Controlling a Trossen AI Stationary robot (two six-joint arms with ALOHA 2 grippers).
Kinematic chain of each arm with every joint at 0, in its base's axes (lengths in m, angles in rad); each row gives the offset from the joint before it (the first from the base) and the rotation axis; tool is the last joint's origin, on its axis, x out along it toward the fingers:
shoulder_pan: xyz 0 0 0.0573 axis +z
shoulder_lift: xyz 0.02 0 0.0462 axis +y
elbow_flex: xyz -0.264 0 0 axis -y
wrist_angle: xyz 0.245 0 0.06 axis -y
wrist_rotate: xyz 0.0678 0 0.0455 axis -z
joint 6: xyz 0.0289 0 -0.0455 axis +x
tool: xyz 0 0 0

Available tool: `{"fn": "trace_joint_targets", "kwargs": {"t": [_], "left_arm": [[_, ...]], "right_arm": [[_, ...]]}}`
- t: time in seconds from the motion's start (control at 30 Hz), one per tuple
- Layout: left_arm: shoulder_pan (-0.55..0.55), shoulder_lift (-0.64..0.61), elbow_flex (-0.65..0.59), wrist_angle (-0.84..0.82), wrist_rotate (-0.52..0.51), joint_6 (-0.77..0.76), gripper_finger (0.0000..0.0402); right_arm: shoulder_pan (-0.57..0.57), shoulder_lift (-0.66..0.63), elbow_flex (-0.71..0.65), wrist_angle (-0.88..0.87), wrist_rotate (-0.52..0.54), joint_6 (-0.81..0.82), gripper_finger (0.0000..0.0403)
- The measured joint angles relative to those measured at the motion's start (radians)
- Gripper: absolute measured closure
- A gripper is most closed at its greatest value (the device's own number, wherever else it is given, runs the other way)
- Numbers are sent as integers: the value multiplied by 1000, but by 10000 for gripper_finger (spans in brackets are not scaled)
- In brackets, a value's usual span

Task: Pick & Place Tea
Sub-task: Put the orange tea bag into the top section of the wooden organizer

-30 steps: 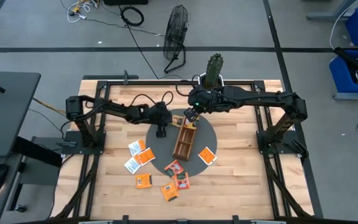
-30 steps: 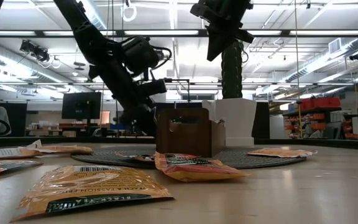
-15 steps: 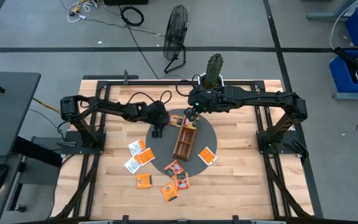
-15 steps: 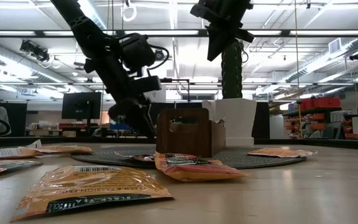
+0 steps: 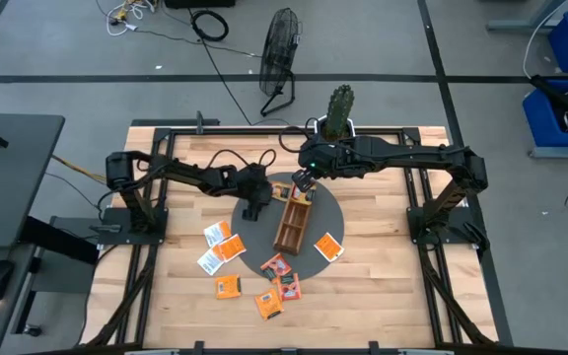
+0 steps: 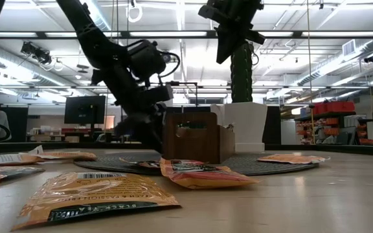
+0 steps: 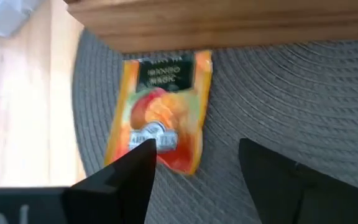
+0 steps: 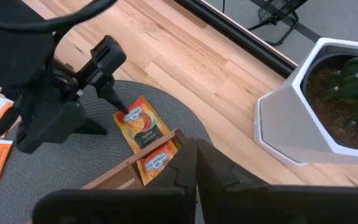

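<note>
Left wrist view shows one mango tea sachet [image 7: 160, 109] flat on the grey round mat [image 7: 303, 93], its long axis running from the wooden tray [image 7: 229, 22] toward the left pincer [image 7: 194, 171], now spread after being pressed together a second ago. Right pincer [image 5: 302, 181], closed, hovers at frame centre.

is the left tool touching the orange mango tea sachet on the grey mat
Cannot tell. In the right wrist view the open left tool has one fingertip at the orange mango tea sachet's edge; no view plainly shows contact or a gap.
</note>
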Motion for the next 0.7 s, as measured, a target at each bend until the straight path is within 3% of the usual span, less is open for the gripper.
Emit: {"fn": "trace_joint_targets", "kwargs": {"t": [0.4, 0.7], "left_arm": [[23, 60, 3, 85, 1, -6, 256], [25, 68, 20, 59, -6, -40, 390]], "right_arm": [[3, 0, 0, -2, -18, 13, 394], [5, 0, 0, -2, -32, 28, 394]]}}
